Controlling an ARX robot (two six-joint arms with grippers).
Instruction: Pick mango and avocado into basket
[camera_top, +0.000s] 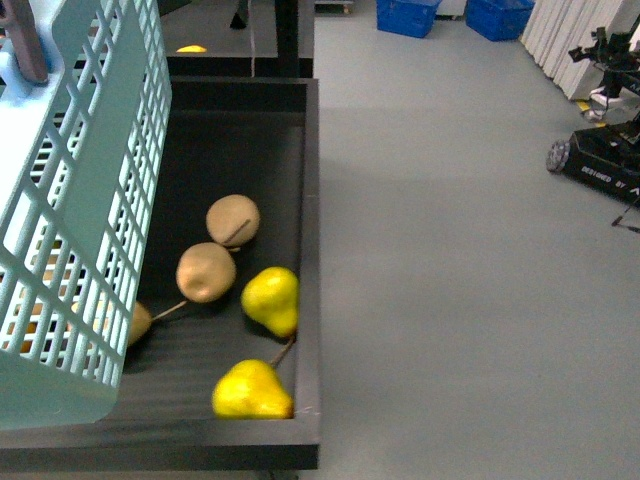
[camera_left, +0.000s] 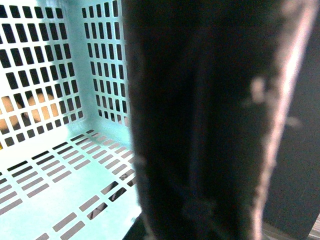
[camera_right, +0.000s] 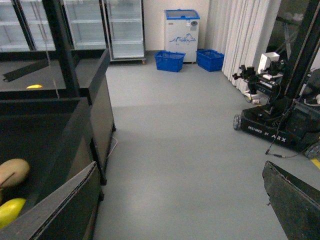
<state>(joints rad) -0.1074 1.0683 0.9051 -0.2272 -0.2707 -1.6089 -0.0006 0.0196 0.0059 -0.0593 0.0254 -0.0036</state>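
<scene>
2 yellow pears (camera_top: 270, 300) and 3 brown pears (camera_top: 205, 271) lie toward the front-right corner of the black display bin (camera_top: 310, 200); the light teal slotted plastic basket (camera_top: 100, 200) tilts over its left side. The right gripper (camera_right: 180, 170) gapes wide, empty. The left gripper's grip cannot be told, because a dark blurred bar (camera_left: 200, 120) blocks its view.

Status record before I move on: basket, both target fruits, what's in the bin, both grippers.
basket: teal, left foreground, over the bin; the inside floor seen from the left wrist is bare
mango: not in view
avocado: not in view
bin: black, holding pears only
yellow pears: two, near the bin's front right corner
brown pears: two behind them, a third half hidden by the basket
left gripper: cannot tell; a dark blur blocks most of its view
right gripper: wide open, empty
</scene>
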